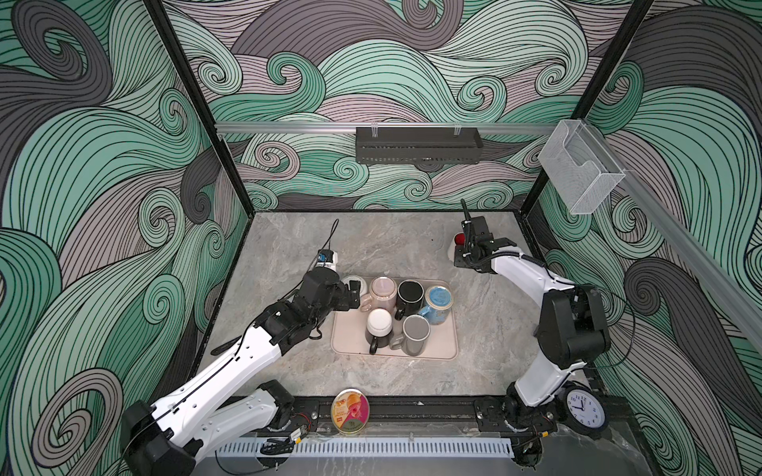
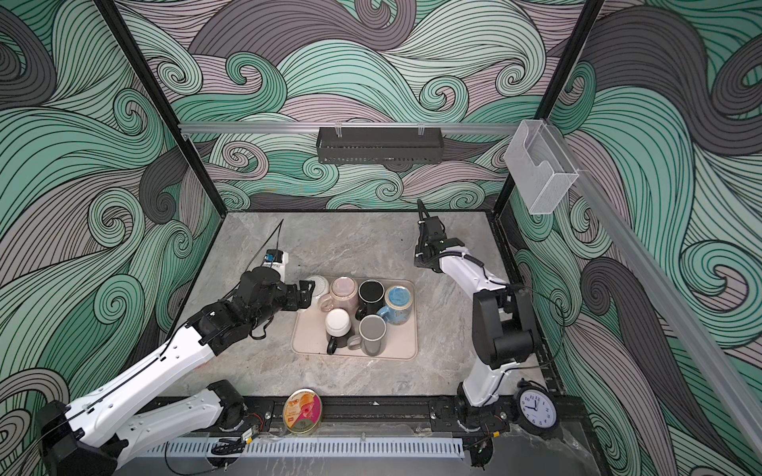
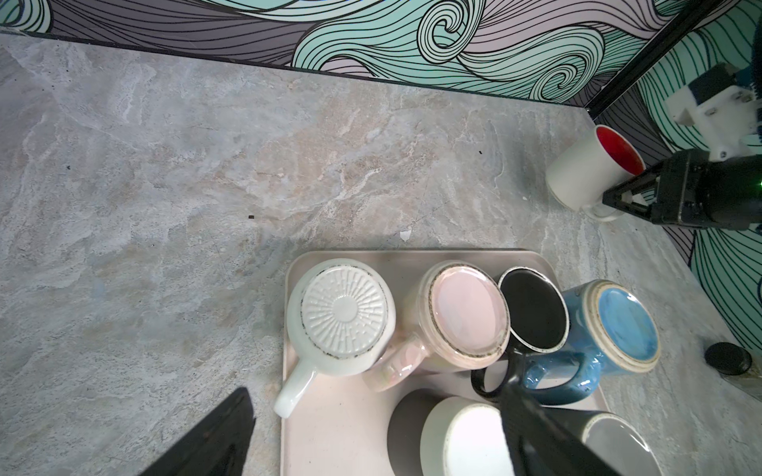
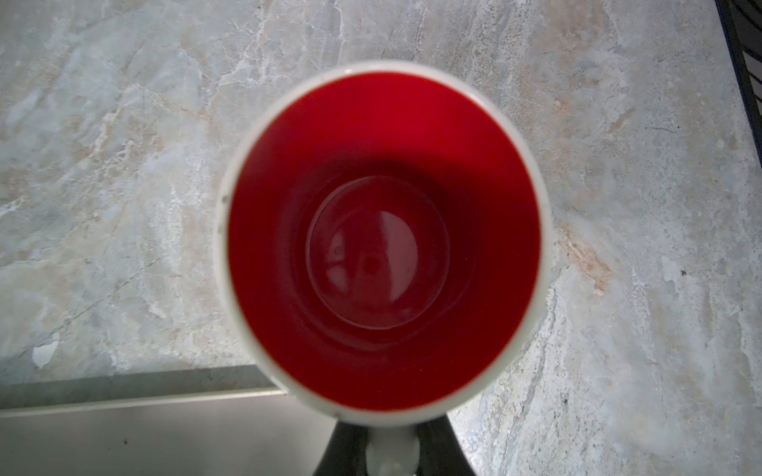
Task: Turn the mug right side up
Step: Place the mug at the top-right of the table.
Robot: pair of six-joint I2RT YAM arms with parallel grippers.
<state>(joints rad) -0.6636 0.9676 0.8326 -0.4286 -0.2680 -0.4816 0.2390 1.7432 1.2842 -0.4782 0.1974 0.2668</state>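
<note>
A white mug (image 4: 383, 239) with a red inside stands mouth up at the back right of the marble table, also seen in the left wrist view as the mug (image 3: 585, 169). My right gripper (image 4: 391, 453) is shut on the mug's white handle. In a top view the right wrist covers most of the mug (image 1: 457, 241). My left gripper (image 3: 375, 412) hangs open over the left end of the beige tray (image 3: 342, 432), beside a white ribbed mug (image 3: 342, 317) that stands bottom up. Nothing is between its fingers.
On the tray (image 1: 443, 350) several more mugs stand bottom up: pink (image 1: 383, 288), black (image 1: 410, 292), blue (image 1: 439, 298), white-based (image 1: 379, 321), grey (image 1: 415, 331). A round tin (image 1: 350, 411) and a clock (image 1: 584, 408) sit at the front rail.
</note>
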